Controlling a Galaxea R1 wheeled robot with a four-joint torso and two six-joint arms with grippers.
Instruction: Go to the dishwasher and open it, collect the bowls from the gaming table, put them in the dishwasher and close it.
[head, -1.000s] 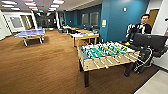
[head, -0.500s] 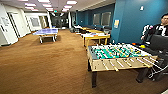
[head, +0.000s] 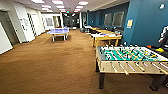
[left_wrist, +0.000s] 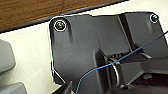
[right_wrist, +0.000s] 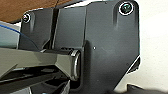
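Gaming table (head: 130, 58) ahead, right side

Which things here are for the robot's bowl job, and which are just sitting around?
For the job:
- the gaming table, a table-football table with a green field and rods, close on the right

Just sitting around:
- the blue ping-pong table, far back
- the yellow wooden table, behind the gaming table
- a person at the right edge

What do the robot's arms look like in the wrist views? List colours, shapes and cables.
Both arms carry a wide dark grey plate with round metal fittings at its corners. A thin blue cable loops across the left arm's plate. On the right arm's plate, a jointed bar ends in a silvery ring.
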